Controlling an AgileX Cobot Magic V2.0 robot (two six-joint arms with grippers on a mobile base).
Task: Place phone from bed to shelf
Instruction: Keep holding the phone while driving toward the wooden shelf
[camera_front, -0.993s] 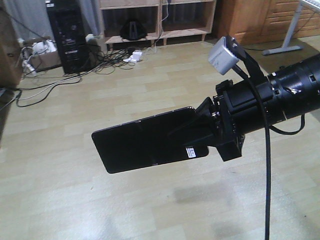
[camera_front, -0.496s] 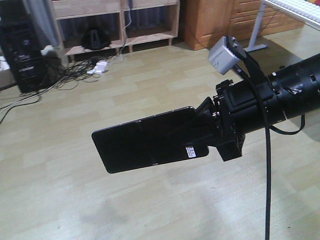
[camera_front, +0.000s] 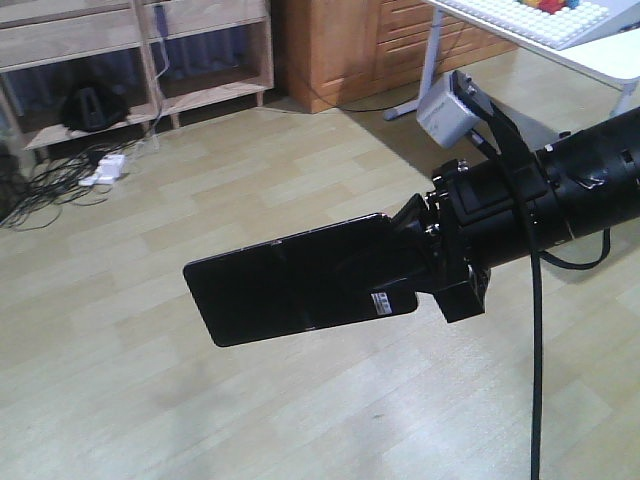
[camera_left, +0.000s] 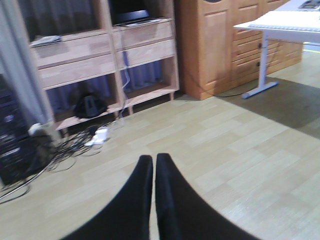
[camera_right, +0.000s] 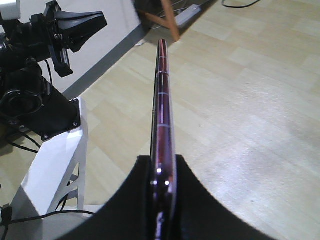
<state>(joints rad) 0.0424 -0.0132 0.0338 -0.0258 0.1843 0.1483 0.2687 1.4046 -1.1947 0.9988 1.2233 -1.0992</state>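
Phone (camera_front: 280, 285) horiz, long axis out from gripping right hand (camera_right: 163, 172); left hand (camera_left: 154, 162) pinched.

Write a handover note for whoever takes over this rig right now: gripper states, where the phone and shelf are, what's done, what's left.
Right gripper: shut on the phone, clamped at its sticker end and held in the air above the floor.
Left gripper: shut, nothing in it.
Shelf: across the room, well away from the phone. The bed is not in view.
Done: phone picked up and off the bed.
Left: carry it to the shelf, set it in a compartment, release.
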